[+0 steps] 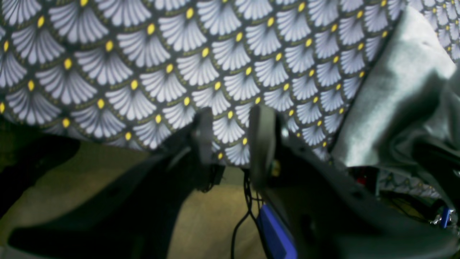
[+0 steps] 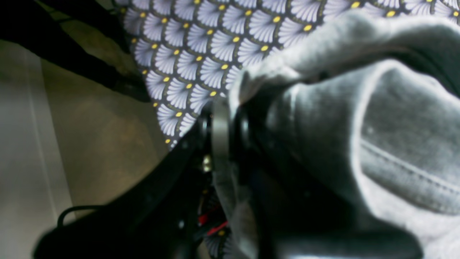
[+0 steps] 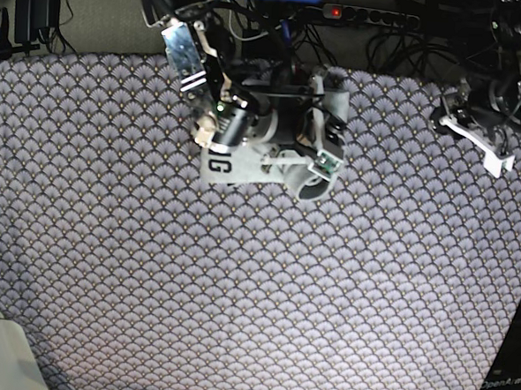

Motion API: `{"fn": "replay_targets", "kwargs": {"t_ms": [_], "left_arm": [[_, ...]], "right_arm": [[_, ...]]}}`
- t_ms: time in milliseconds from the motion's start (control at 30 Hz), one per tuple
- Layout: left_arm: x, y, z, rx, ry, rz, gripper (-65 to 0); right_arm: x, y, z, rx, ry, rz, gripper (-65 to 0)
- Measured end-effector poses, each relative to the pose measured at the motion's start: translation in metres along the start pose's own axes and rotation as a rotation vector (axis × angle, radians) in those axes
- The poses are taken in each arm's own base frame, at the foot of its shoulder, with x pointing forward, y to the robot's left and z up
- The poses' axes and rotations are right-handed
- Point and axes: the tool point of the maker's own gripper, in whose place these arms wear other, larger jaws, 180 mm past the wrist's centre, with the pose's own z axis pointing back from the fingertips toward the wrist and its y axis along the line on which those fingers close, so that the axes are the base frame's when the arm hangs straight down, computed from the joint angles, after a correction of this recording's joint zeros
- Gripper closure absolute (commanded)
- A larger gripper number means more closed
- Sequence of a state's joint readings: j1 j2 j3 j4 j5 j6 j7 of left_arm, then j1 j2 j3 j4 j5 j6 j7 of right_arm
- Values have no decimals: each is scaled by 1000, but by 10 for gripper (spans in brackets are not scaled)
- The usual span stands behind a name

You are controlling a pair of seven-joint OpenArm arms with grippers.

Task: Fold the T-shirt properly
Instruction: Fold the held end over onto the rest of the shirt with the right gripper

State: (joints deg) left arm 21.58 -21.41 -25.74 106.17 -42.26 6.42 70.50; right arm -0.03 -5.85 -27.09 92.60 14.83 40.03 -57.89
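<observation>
**T-shirt bunched up at the far edge, the right arm on top of it**

T-shirt [image 1: 399, 93] first, from the left wrist view: it's a grey fold on the right side, lying on the fan-patterned cloth [image 1: 143, 61]. The left gripper [image 1: 230, 133] has its two fingers parted with a gap between them, and through that gap you only see cloth pattern, so it's grasping nothing.

Right wrist view: grey fabric fills the right half, with a stitched hem visible. The right gripper [image 2: 230, 118] is clenched tight on a pinch of the T-shirt, which bulges out just above the fingertips. Patterned cloth shows behind it, top left.

Base view: the shirt is a small crumpled heap near the far edge of the cloth, centre-left, with some black lettering [image 3: 219, 165] peeking out on its near-left side. The right arm crowds over it, hiding much of it. The left arm sits well apart at the far right.
</observation>
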Motion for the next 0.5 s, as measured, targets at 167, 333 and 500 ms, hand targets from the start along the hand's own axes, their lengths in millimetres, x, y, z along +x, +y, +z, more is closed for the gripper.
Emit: {"fn": "replay_targets", "kwargs": {"t_ms": [167, 333, 500], "left_arm": [[0, 0, 0, 0, 0, 0, -176], [-1, 1, 0, 2, 3, 0, -176], [-2, 2, 0, 3, 6, 0, -176]], "right_arm": [[0, 1, 0, 2, 4, 0, -184], [14, 13, 7, 5, -31, 48, -287], [45, 20, 32, -38, -131, 117, -288]]}}
